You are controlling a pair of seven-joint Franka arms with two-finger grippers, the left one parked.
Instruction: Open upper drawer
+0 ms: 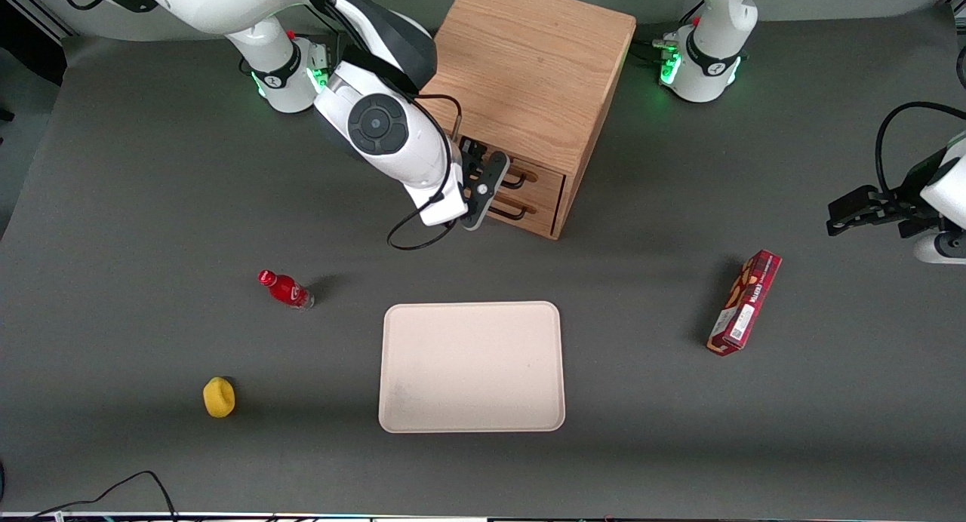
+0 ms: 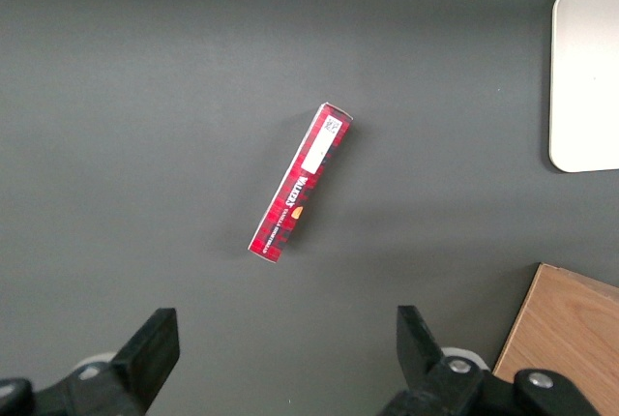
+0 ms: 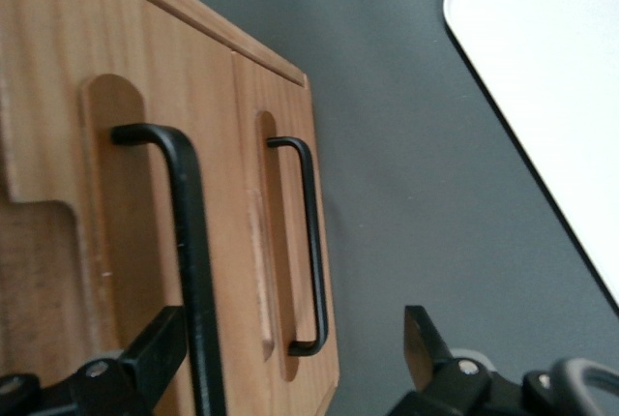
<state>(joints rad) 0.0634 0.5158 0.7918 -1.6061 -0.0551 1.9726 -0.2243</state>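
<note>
The wooden cabinet [image 1: 528,62] stands toward the back of the table, both drawer fronts facing the front camera. The upper drawer [image 1: 542,176] carries a long black wire handle [image 1: 518,180], and it looks shut. In the right wrist view that upper handle [image 3: 190,261] runs close by one finger [image 3: 155,348], inside the gap. The lower drawer's handle [image 3: 311,242] sits farther off, also between the fingers. My right gripper [image 1: 483,176] [image 3: 287,348] hovers open just in front of the drawer fronts, holding nothing.
A cream tray [image 1: 472,367] [image 3: 551,68] lies nearer the front camera than the cabinet. A red bottle [image 1: 285,289] and a yellow object [image 1: 219,397] lie toward the working arm's end. A red box [image 1: 744,302] [image 2: 300,182] lies toward the parked arm's end.
</note>
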